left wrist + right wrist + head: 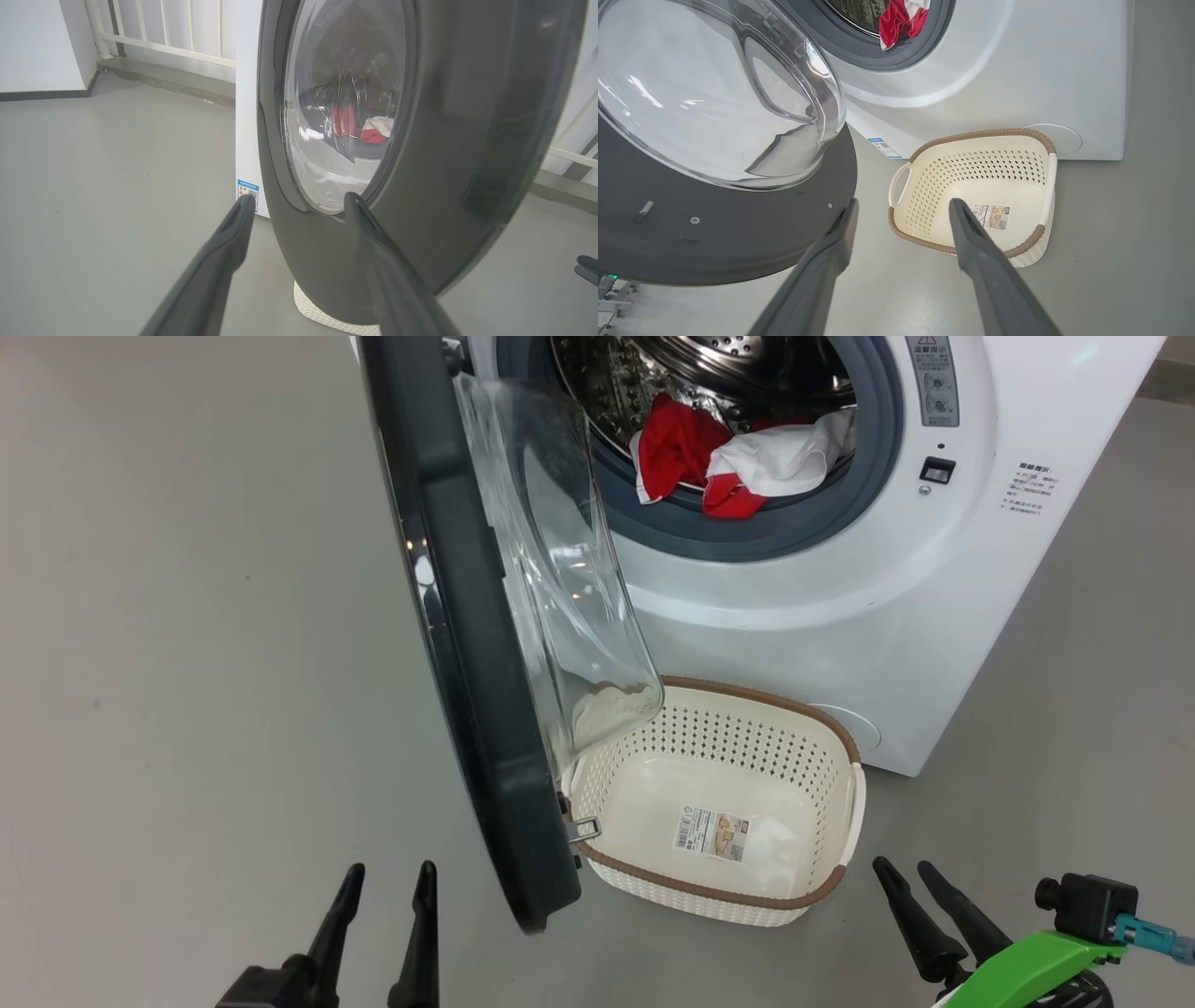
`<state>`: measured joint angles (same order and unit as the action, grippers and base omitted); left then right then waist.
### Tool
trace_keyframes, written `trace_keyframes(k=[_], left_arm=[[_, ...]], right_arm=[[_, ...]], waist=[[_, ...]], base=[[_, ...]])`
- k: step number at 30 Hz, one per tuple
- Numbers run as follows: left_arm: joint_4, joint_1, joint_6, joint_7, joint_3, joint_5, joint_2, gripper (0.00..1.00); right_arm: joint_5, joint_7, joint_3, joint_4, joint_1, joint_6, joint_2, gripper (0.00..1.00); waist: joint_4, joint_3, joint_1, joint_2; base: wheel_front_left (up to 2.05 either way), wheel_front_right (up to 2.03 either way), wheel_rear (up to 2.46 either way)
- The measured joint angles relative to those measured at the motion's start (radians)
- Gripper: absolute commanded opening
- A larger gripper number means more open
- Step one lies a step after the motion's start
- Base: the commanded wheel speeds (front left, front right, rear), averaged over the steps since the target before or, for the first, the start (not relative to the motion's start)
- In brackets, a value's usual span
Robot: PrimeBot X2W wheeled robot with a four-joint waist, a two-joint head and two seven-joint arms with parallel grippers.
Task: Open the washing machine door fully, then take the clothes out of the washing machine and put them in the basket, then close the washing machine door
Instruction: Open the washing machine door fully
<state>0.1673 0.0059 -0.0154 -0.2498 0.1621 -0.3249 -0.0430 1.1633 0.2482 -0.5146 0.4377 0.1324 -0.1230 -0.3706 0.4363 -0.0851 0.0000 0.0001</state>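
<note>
Both jaws spread, empty; left wrist: door (pixel 467 140) outside, railing (pixel 168 49); head: basket (pixel 728 737), clothes (pixel 681 448).

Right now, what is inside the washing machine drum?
Red and white clothes lie at the drum's front lip, spilling onto the grey rubber ring. Whatever lies beneath the heap is covered.

The washing machine door (pixel 485 691) stands open at centre; the clothes (pixel 738 462) lie in the drum above the basket (pixel 719 896).
</note>
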Motion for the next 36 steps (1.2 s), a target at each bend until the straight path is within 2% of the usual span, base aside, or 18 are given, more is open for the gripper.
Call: trace_keyframes(k=[14, 21, 36], left_arm=[[0.001, 0.000, 0.000, 0.000, -0.004, 0.000, 0.000, 1.00], [0.001, 0.000, 0.000, 0.000, -0.004, -0.002, 0.000, 1.00], [0.001, 0.000, 0.000, 0.000, -0.003, -0.002, 0.000, 1.00]], right_arm=[[-0.356, 0.000, 0.241, -0.008, -0.075, 0.000, 0.074, 1.00], [-0.562, 0.000, 0.350, -0.056, -0.094, 0.000, 0.110, 1.00], [-0.848, 0.002, 0.540, -0.206, -0.173, -0.001, 0.203, 1.00]], waist=[[-0.004, -0.007, 0.0000, 0.0000], [-0.003, -0.014, 0.0000, 0.0000], [-0.003, -0.015, 0.0000, 0.0000]], base=[[0.00, 0.00, 0.00], [0.00, 0.00, 0.00], [0.00, 0.00, 0.00]])
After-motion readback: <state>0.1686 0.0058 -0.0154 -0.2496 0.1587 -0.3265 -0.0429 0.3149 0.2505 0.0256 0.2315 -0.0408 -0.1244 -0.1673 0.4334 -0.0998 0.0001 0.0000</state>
